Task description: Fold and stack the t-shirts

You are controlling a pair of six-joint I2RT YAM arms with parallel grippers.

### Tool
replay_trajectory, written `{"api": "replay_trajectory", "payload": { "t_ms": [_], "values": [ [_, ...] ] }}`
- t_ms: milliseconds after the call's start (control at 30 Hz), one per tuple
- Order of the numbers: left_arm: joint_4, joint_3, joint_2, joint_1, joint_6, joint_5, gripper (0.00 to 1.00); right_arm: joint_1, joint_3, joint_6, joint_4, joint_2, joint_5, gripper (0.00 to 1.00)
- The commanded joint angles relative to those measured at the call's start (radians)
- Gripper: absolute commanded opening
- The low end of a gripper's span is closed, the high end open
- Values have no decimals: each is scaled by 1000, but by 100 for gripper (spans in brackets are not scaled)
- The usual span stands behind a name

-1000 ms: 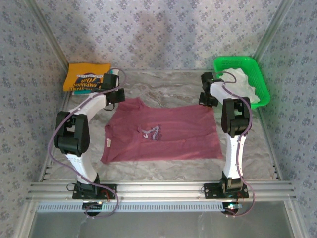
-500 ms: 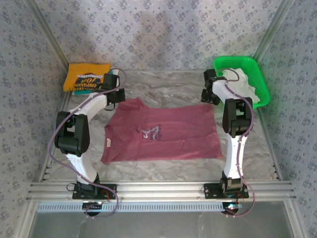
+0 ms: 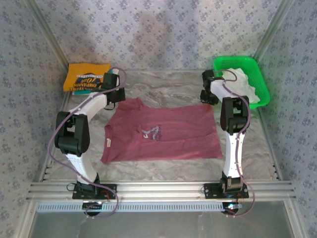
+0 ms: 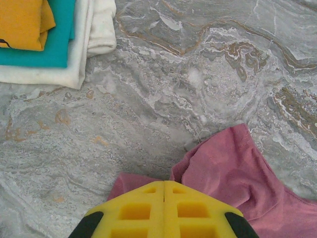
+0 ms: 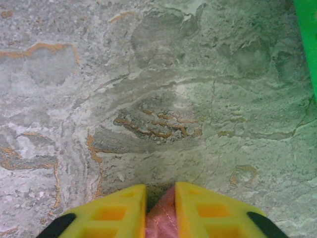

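A maroon t-shirt [image 3: 163, 131] with a small pale chest print lies spread flat in the middle of the table. My left gripper [image 3: 118, 96] is at its far left sleeve; in the left wrist view the fingertips [image 4: 164, 182] are pressed together with maroon cloth [image 4: 228, 168] bunched around them. My right gripper [image 3: 208, 97] is at the shirt's far right corner, and the right wrist view has its gripper [image 5: 161, 191] narrowly apart with a fold of maroon cloth [image 5: 162, 220] between the fingers. A folded stack sits at the back left: yellow-orange t-shirt [image 3: 88, 75] on teal [image 4: 54, 34] and white [image 4: 94, 29].
A green mesh basket [image 3: 262, 84] stands at the back right with white cloth [image 3: 242, 82] in it, close to my right wrist; its edge [image 5: 308, 39] is in the right wrist view. Patterned walls close in the marbled table [image 3: 168, 84] on three sides.
My right wrist has nudged a little back and forth at the shirt's far right corner. The left arm and the shirt have stayed where they were.
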Motion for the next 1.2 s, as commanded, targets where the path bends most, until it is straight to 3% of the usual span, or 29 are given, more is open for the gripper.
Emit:
{"api": "replay_trajectory", "payload": {
  "t_ms": [0, 200, 533, 800, 1067, 1167],
  "values": [
    [-8, 47, -5, -2, 10, -15, 0, 5, -2, 10, -36, 1, 17, 15],
    [-1, 57, 4, 6, 9, -18, 0, -5, -14, 5, -23, -38, 7, 0],
    [42, 194, 99, 20, 86, -7, 0, -32, -42, 52, 94, -104, -92, 0],
    [-28, 482, 279, 46, 118, 37, 0, -60, -19, 137, 174, -107, -147, 0],
    [-282, 998, 526, 49, 162, 78, 0, -72, 57, 177, 203, -77, -148, 0],
    [-350, 1093, 561, 41, 172, 83, 0, -72, 67, 174, 206, -66, -154, 0]
  ]
}}
